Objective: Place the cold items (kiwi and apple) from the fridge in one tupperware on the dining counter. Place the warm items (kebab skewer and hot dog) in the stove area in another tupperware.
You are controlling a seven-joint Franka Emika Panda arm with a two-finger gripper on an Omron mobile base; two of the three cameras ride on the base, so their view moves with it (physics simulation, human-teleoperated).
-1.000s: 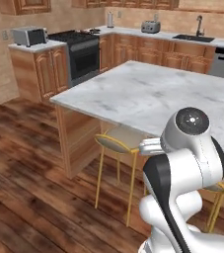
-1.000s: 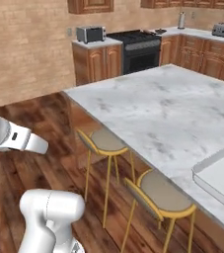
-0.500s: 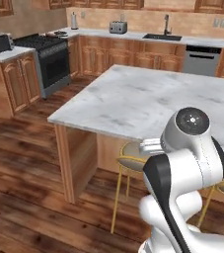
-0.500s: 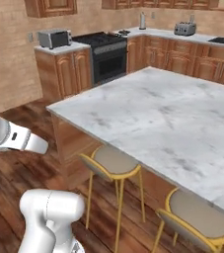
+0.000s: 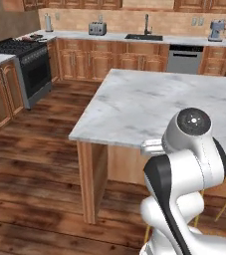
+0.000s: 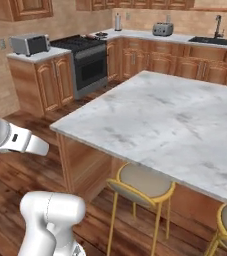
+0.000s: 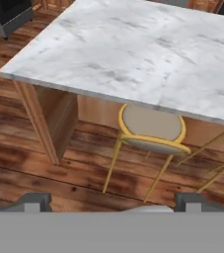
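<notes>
The marble dining counter (image 5: pixel 149 107) (image 6: pixel 180 117) (image 7: pixel 133 49) is an island straight ahead, and the stretch of it in view is bare. My gripper (image 7: pixel 114 201) hangs above the wooden floor in front of it, open, with nothing between its fingertips (image 7: pixel 34 200). The stove (image 5: pixel 22 60) (image 6: pixel 82 55) stands against the far left wall. The kiwi, apple and tupperware are all out of view.
Yellow-legged stools (image 6: pixel 142 182) (image 7: pixel 150 126) are tucked under the island's near edge. A microwave (image 6: pixel 29 44) sits left of the stove. A toaster (image 5: pixel 97 29), a sink (image 5: pixel 144 36) and a dishwasher (image 5: pixel 183 59) line the back wall. Open wooden floor (image 5: pixel 35 164) lies left of the island.
The base has driven on, so the whole scene has shifted. The stove has slid left, the island corner is nearer, and the tray-like container seen earlier at the counter's right has left the picture.
</notes>
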